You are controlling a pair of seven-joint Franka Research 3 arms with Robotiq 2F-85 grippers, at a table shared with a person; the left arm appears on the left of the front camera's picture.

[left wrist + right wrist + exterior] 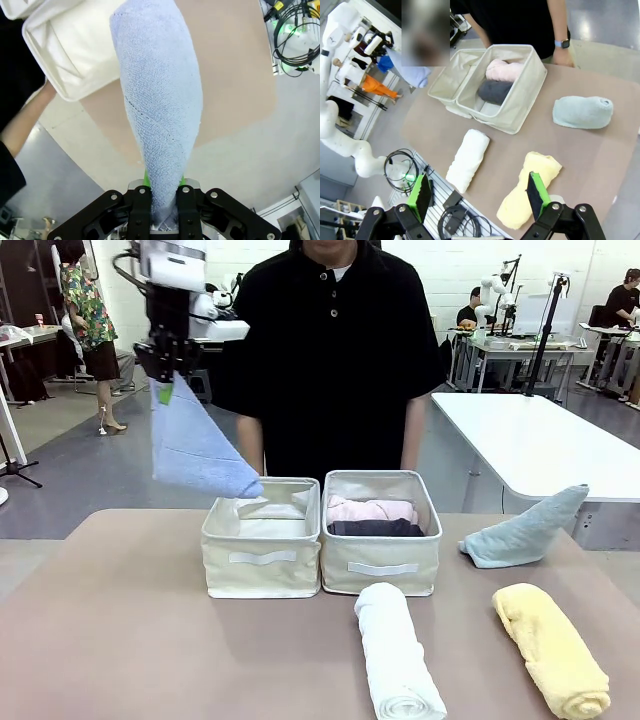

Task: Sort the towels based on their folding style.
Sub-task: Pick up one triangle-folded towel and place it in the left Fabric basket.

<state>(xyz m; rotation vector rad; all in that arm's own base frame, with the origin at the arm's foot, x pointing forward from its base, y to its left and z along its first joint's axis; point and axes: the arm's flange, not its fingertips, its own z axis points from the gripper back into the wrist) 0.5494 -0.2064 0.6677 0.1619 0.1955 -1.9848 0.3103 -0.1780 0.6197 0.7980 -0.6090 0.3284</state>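
Observation:
My left gripper [163, 390] is shut on the tip of the lavender-blue wedge towel [195, 445], which hangs high above the table, left of the left bin [262, 558]. From the left wrist, that towel [160, 100] hangs down from my fingers, the left bin [75, 45] below to one side. Pink [370, 508] and dark grey [375, 528] rolls lie in the right bin [380, 565]. A white roll [397, 660], a yellow roll [550, 645] and a pale teal wedge [525, 530] lie on the table. My right gripper [476, 192] hovers open above the white [467, 159] and yellow [527, 192] rolls.
A person in black stands at the far edge behind the bins, one hand [563, 56] with a watch on the wrist near the right bin. The left bin holds nothing I can see. A white table [540, 440] stands at the back right.

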